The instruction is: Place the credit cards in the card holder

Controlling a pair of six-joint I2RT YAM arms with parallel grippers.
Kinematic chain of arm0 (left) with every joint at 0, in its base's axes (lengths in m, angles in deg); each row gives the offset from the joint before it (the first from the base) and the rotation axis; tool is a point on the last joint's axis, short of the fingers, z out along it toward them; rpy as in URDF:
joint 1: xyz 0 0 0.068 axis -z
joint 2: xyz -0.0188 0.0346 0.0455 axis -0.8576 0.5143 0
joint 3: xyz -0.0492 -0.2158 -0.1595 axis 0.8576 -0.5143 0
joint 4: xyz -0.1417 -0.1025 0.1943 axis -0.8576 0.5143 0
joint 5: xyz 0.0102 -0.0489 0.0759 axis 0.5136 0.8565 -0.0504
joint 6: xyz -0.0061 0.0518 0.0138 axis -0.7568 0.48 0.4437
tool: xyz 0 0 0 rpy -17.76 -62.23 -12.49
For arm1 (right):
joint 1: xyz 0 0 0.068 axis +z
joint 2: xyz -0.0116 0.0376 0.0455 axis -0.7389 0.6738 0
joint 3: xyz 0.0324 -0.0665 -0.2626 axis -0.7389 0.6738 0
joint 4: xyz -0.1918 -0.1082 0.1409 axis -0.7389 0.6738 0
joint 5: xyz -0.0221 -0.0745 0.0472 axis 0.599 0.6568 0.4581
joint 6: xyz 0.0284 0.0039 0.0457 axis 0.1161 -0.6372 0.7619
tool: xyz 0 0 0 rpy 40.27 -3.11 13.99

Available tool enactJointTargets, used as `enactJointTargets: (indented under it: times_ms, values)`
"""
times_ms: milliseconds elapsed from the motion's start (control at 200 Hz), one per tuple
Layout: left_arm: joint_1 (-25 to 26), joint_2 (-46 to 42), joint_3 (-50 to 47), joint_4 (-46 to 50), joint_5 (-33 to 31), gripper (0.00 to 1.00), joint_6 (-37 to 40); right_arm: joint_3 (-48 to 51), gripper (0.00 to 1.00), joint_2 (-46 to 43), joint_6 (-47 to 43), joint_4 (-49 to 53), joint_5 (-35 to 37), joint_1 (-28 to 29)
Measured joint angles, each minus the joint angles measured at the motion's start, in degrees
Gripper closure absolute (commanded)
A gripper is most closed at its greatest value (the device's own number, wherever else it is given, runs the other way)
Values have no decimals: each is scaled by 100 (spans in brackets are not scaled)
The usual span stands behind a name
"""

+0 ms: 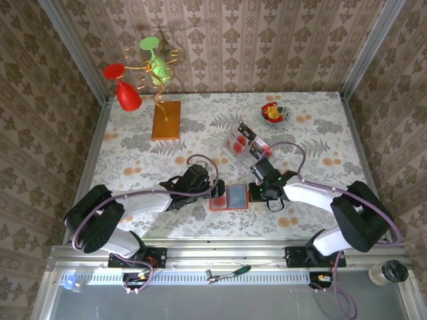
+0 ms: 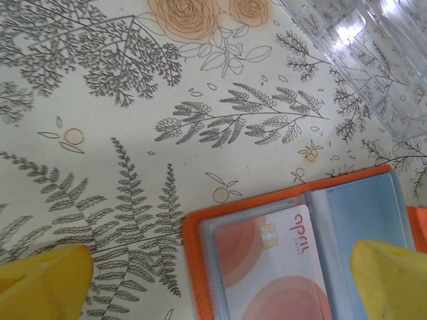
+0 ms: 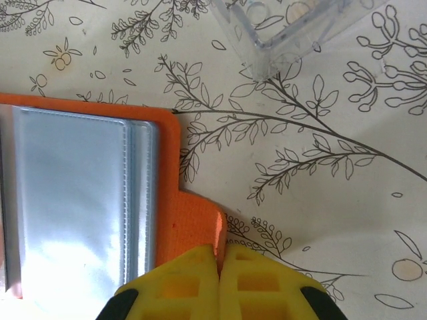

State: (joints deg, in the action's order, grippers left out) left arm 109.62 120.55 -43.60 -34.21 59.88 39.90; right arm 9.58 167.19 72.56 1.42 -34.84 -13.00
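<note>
Card (image 2: 267, 273) lettering readable — left gripper (image 2: 217, 283) wide, empty — right gripper (image 3: 219, 267) clamped on card holder (image 3: 168, 200).

Bright, even overhead light w/ soft shadows. Glare on clear tray (image 2: 357, 37) beyond card holder (image 2: 191, 247); white sheen on holder's sleeves. Blur at frame btm, below holder.

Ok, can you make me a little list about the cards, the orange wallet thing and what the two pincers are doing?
card holder: lying open, grey-blue inside up
inside it: one red-and-white card in a sleeve
other cards: in the clear tray, farther back
left pincer: open wide, at the holder's card side
right pincer: shut, tips at the holder's orange edge
</note>
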Motion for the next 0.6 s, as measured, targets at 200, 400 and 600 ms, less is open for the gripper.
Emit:
enactJointTargets:
  times_ms: [200,400,600]
  values:
    - [0,144,0,-184,125,0,-22,-2,99,0,83,-48,-111,0]
    - [2,221,0,-295,190,0,-72,-2,77,-33,120,-63,-170,-7]
    - [2,219,0,-385,208,0,-98,15,80,-688,251,0,-251,-26]
